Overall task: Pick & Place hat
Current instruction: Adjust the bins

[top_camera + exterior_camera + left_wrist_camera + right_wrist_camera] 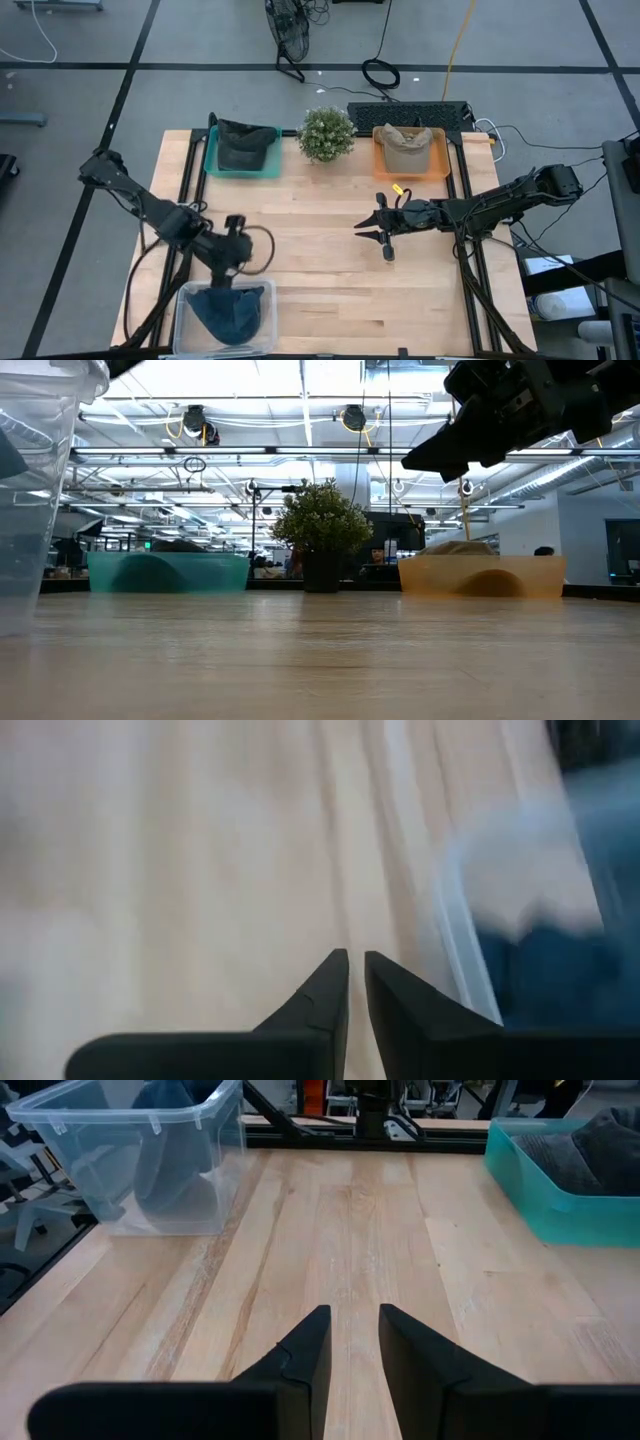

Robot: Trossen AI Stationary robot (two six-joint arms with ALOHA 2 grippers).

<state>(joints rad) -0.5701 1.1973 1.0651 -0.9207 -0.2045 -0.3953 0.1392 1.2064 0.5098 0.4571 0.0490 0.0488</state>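
a wooden surface (330,250) carries three containers and a small potted plant (326,133). along the far edge, a green tray (241,163) sits toward the left with a dark grey hat (246,145) in it, the plant stands at the middle, and an orange tray (411,164) sits toward the right with a tan hat (407,146) in it. at the near left corner stands a clear plastic bin (224,318), and a dark blue hat (230,308) lies inside it.

the left pincer (232,268) hangs just beyond the far rim of the clear bin, over bare wood. its two dark fingers (318,1005) stand nearly together with only a thin slit between them, and nothing is caught in that slit; the left wrist view shows bare wood and the bin's edge with blue cloth beyond it.

the right pincer (372,231) is out over the middle of the surface, nearer the right side, pointing toward the left edge, well apart from every tray. its fingers (300,1355) show a narrow gap with bare wood seen through it, and they hold nothing. in the low view this pincer (440,458) hangs clear above the surface.
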